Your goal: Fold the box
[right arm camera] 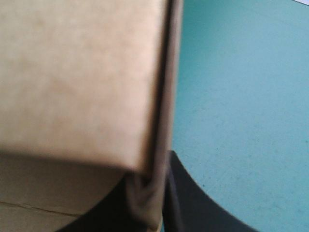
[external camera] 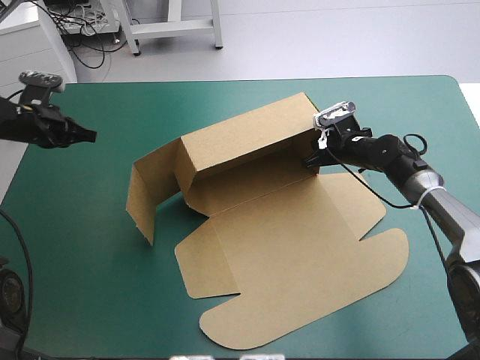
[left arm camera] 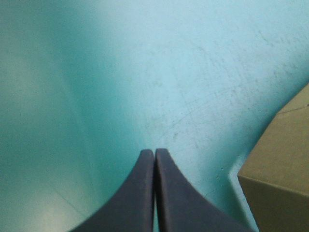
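Close up, the right wrist view showed what the high view hid: the right gripper [right arm camera: 160, 186] was clamped on the edge of a standing wall of the brown box [right arm camera: 77, 72]. The left wrist view showed the left gripper [left arm camera: 154, 153] pressed together on nothing, over the teal-green cover [left arm camera: 120, 72]. Only the high view showed the whole: the box's flat part lay toward the cover's front edge, its walls stood farther back, the right arm reached to the back wall's right end, and the left arm hung by the left edge, apart from the box.
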`<action>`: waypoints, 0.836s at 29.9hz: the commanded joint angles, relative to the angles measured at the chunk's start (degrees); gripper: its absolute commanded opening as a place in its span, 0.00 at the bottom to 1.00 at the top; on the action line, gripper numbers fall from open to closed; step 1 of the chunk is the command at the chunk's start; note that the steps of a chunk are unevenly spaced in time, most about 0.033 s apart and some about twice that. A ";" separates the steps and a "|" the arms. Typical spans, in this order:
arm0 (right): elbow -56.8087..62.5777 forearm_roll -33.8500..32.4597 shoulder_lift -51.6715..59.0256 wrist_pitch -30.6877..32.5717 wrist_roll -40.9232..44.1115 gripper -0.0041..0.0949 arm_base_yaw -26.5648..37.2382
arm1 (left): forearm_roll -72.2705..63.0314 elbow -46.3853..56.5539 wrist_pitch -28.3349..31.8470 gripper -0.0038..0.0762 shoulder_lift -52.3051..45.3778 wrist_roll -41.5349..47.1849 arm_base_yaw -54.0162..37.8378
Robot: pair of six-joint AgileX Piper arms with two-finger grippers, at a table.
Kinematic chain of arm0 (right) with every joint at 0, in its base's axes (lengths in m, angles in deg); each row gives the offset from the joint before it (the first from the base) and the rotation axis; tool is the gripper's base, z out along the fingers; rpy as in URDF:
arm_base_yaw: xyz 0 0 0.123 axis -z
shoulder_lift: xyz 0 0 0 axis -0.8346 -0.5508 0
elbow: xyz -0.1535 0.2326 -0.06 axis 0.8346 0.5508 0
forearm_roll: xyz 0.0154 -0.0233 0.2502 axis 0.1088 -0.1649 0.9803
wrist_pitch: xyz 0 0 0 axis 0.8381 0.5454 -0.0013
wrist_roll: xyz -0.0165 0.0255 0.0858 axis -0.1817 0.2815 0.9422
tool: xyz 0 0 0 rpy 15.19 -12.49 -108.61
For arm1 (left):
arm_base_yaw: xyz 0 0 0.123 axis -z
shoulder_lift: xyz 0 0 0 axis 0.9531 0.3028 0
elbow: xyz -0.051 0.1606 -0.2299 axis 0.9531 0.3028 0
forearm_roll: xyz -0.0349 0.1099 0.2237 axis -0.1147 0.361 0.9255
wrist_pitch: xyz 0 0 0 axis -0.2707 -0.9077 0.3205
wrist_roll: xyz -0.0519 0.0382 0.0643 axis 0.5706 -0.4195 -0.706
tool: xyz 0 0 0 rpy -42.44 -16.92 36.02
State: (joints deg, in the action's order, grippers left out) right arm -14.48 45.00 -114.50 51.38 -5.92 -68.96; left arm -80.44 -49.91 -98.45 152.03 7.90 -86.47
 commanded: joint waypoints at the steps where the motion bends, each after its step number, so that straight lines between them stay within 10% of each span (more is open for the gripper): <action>1: -2.09 1.42 2.57 -1.69 0.09 0.04 0.33 | -7.50 2.84 1.57 0.01 -2.61 0.69 -6.73; 15: -3.66 1.22 2.57 -2.29 4.59 0.04 0.33 | -9.94 12.63 4.95 0.01 -2.61 0.69 -12.91; 25: -13.05 -22.05 -2.57 7.49 36.95 0.04 0.33 | -9.02 12.76 6.47 0.01 -2.61 0.59 -12.91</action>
State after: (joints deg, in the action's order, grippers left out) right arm -23.42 27.82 -118.21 56.74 21.84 -68.96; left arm -87.22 -35.73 -93.89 152.03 8.01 -99.28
